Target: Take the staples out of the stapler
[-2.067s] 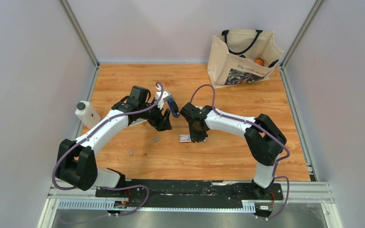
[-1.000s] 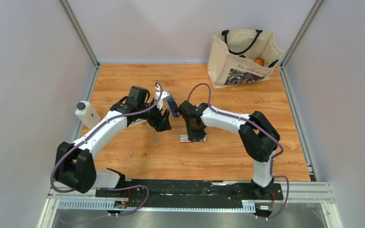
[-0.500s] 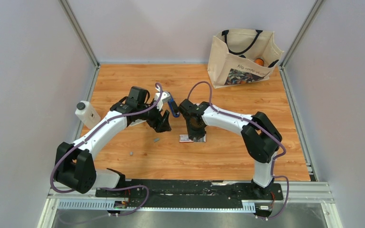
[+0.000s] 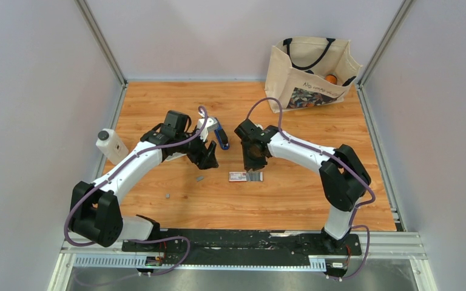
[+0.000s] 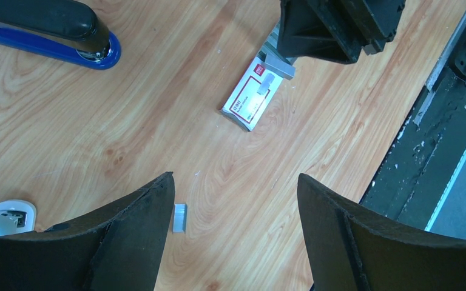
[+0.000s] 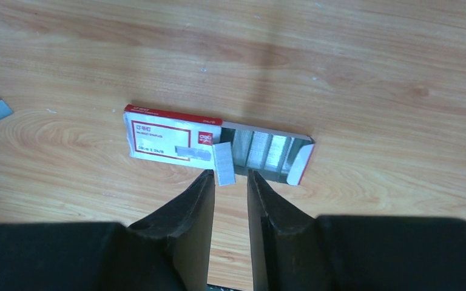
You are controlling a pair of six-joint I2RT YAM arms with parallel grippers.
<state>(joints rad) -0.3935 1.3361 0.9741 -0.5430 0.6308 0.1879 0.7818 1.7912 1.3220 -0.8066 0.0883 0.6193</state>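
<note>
The right gripper [image 6: 229,179] has its jaws drawn close with a narrow gap between them, and a short grey strip of staples [image 6: 223,163] sits at the mouth of that gap, its near end between the fingertips [image 6: 201,185]; I cannot tell whether it is pinched or only lying there. The strip lies across the seam where a red-and-white carton [image 6: 170,136] meets its pulled-out drawer [image 6: 300,162], which shows rows of grey staples inside. In the top view this gripper points down over the right end of the carton, which lies flat on the wooden table [image 4: 291,194]. The left gripper [image 5: 235,182] hangs above the table with its jaws spread wide and nothing between them; a second strip [image 5: 180,217] lies on the wood just beside its left finger [image 5: 139,242], and a third strip [image 4: 167,196] lies nearer the arm bases. The stapler [image 5: 48,30] rests on the table beyond the left gripper, well apart from the carton, with its black top down along its blue base. A white bottle [image 4: 110,144] stands at the left edge, and a cloth bag [image 4: 309,73] stands in the far right corner
</note>
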